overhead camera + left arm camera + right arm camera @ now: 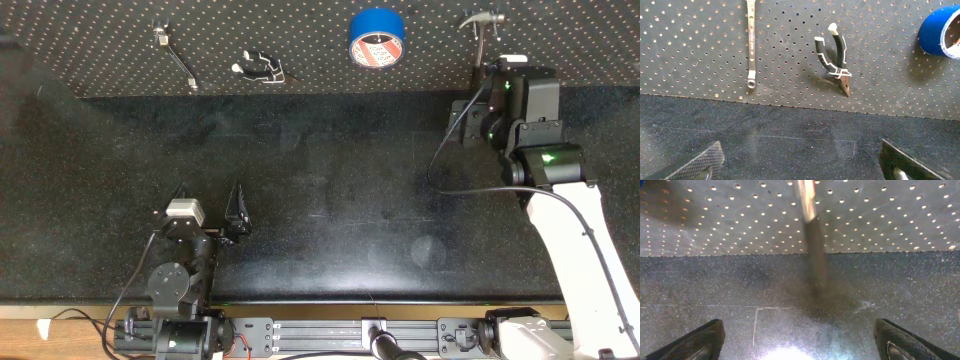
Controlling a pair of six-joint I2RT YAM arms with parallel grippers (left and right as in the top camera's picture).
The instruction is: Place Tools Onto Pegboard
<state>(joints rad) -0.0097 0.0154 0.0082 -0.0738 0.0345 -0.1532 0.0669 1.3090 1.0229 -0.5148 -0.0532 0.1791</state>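
The hammer [482, 25] hangs at the upper right of the top view, its head up on the pegboard [300, 30] and its handle pointing down. The right gripper [492, 68] sits just below it with its fingers spread wide. The handle lies ahead in the gap, touching neither finger as far as I can tell. The wrench [180, 60], pliers [260, 68] and blue tape [376, 38] hang further left. To my eye the work now is a clean exit: back straight off without swinging sideways into the handle. The left gripper [208, 198], at the lower left, rests with its fingers apart too.
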